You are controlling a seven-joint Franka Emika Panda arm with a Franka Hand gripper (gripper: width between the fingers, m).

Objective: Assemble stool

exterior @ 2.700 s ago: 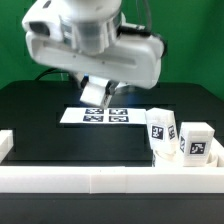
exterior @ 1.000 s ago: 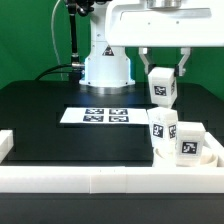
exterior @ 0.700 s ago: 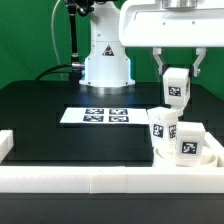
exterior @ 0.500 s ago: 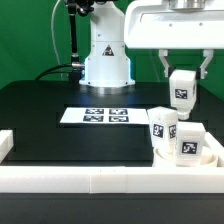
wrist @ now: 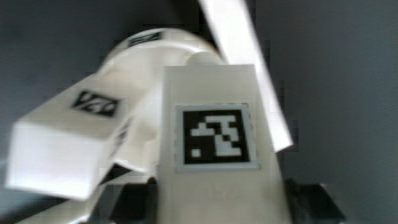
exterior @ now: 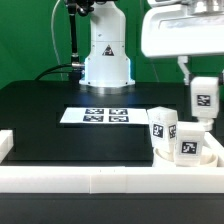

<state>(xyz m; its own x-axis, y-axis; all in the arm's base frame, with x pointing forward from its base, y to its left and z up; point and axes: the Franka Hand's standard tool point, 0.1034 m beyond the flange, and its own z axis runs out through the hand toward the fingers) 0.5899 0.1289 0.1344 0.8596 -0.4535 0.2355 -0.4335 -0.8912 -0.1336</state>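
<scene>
My gripper [exterior: 203, 92] is shut on a white stool leg [exterior: 205, 100] with a square tag and holds it in the air at the exterior view's right. Below it the round seat [exterior: 172, 157] sits in the front right corner with two legs standing in it: one [exterior: 162, 127] and another [exterior: 195, 140]. In the wrist view the held leg [wrist: 221, 140] fills the middle between my dark fingers [wrist: 128, 200], with a standing leg to its left.
The marker board [exterior: 97, 115] lies flat on the black table, left of the seat. White border rails [exterior: 80, 178] run along the front edge and the left side. The robot base [exterior: 105, 60] stands at the back.
My gripper has moved to the exterior view's right and up with the leg, from the middle to above the seat's right part.
</scene>
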